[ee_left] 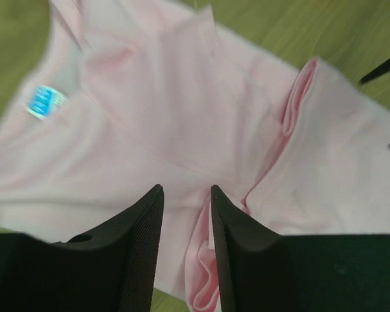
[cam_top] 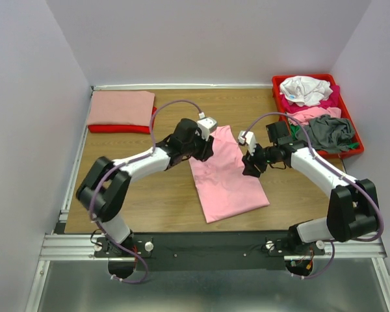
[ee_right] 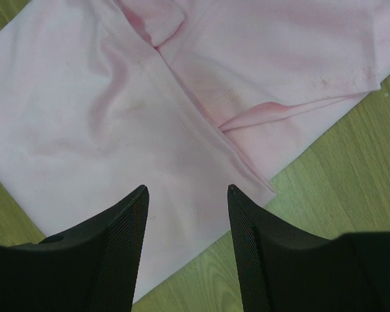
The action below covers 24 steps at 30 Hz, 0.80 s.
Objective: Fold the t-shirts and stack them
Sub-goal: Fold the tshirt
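1. We are looking down on the light pink t-shirt (cam_top: 229,182). It is lying flat on the wooden tabletop (cam_top: 149,201) between our two arms. It is folded lengthwise into a long strip that is slanting from far left to near right.
2. We are holding our left hand (ee_left: 186,190) low over the collar end of that shirt. Its fingers (ee_left: 133,250) are standing partly apart with a narrow gap between them. A loose ridge of pink cloth is lying in that gap beside the finger on the right of the view, and the gap is wider than the ridge, so nothing is being gripped.
3. From the left wrist we are also seeing the small blue neck label (ee_left: 47,102) off to the left. A turned-in fold of the same cloth is running up to the right.
4. We are hovering our right hand (ee_right: 186,188) over the shirt's right-hand edge, about midway along the strip. Its jaws are standing wider apart than the left's and are gripping nothing. Flat pink cloth and a corner of bare wood are showing between them.
5. In the far left corner a folded salmon t-shirt (cam_top: 120,107) is resting on top of a red t-shirt (cam_top: 120,128).
6. In the far right corner the red tray (cam_top: 302,77) is holding crumpled shirts. A white t-shirt (cam_top: 304,89) is lying on a magenta t-shirt (cam_top: 330,97), and a grey t-shirt (cam_top: 330,132) is lying nearer to us.
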Each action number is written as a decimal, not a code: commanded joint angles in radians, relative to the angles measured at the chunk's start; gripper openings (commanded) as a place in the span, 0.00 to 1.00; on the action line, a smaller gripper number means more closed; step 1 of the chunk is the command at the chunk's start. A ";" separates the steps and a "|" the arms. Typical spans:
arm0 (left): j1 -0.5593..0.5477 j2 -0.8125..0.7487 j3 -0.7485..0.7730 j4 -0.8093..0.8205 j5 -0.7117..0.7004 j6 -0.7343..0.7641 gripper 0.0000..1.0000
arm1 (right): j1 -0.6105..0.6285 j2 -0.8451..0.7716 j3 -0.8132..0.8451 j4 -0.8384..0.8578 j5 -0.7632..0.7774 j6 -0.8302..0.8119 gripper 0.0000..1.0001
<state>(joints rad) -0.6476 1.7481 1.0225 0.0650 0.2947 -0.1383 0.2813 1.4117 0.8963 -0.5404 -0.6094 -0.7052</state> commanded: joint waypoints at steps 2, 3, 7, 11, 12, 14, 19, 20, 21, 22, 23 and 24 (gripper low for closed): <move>-0.011 -0.243 0.045 0.038 -0.245 0.065 0.50 | -0.005 -0.043 -0.008 0.005 -0.035 -0.005 0.59; -0.009 -0.269 0.050 0.042 -0.262 0.074 0.54 | -0.005 -0.051 -0.007 0.003 -0.033 -0.010 0.59; -0.001 -0.399 -0.010 0.139 -0.402 0.049 0.98 | -0.005 -0.115 0.010 -0.018 -0.027 -0.083 0.64; 0.057 -0.524 -0.105 0.177 -0.049 0.089 0.98 | -0.005 -0.193 0.033 -0.066 -0.041 -0.244 0.88; 0.046 -0.538 -0.108 0.161 -0.023 0.104 0.98 | -0.005 -0.216 0.026 -0.070 -0.041 -0.282 0.97; -0.041 -0.591 -0.114 0.078 -0.064 0.134 0.98 | -0.007 -0.230 0.007 -0.088 -0.078 -0.367 1.00; -0.448 -0.671 -0.140 -0.120 -0.384 0.140 0.89 | -0.005 -0.071 0.030 -0.431 -0.098 -0.745 1.00; -0.510 -0.693 -0.151 -0.176 -0.405 0.081 0.88 | -0.010 -0.071 0.018 -0.450 -0.090 -0.785 1.00; -0.571 -0.705 -0.179 -0.204 -0.492 0.007 0.88 | -0.014 -0.082 0.000 -0.454 -0.076 -0.819 0.99; -0.630 -0.713 -0.194 -0.230 -0.532 -0.047 0.87 | -0.020 -0.135 -0.025 -0.454 -0.070 -0.899 0.99; -0.749 -0.722 -0.208 -0.273 -0.599 -0.090 0.87 | -0.025 -0.163 -0.080 -0.451 -0.064 -0.942 1.00; -0.791 -0.719 -0.231 -0.293 -0.620 -0.142 0.87 | -0.027 -0.186 -0.100 -0.451 -0.055 -0.976 1.00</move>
<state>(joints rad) -1.2785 1.0538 0.8471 -0.0574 -0.1188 -0.1024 0.2707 1.3159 0.8730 -0.8364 -0.6727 -1.3945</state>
